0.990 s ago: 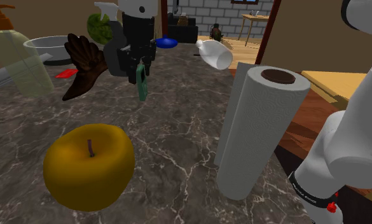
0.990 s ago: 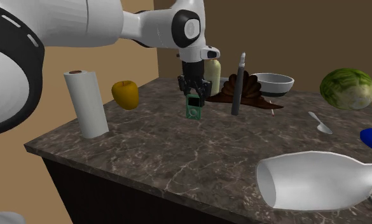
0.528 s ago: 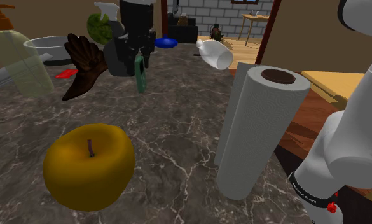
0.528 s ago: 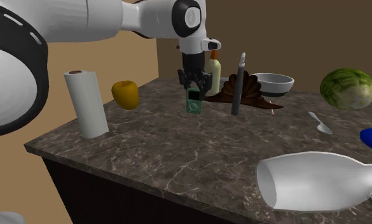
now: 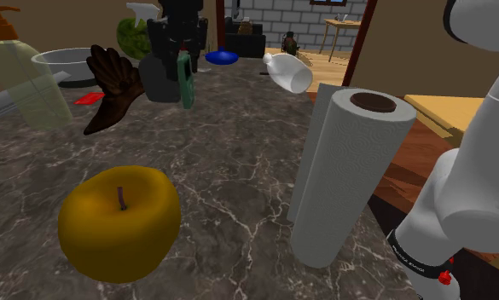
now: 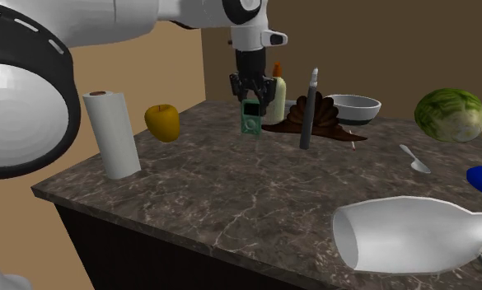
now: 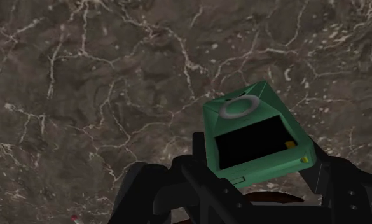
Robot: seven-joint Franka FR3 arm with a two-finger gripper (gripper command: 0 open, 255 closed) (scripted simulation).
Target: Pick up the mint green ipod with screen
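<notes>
Mint green iPod (image 6: 250, 122) hangs above the marble countertop (image 6: 231, 198), clamped askew in the black gripper (image 6: 250, 100), at three o'clock from the yellow apple (image 6: 161, 122); beyond, a soap bottle (image 6: 278, 95). Steady, vertical lifting best keeps it secure.

- I am working in what looks like a home kitchen, over a dark marble counter (image 5: 239, 162).
- On it I see a paper towel roll (image 5: 345, 179), a soap bottle (image 5: 26, 81), a bowl (image 6: 354, 105) and a spoon (image 6: 416, 159).
- Food sits out: an apple (image 5: 119, 222) and a cabbage (image 6: 450, 115).
- Behind, I see a brick wall (image 5: 273, 10) and a wooden table (image 5: 345, 25).
</notes>
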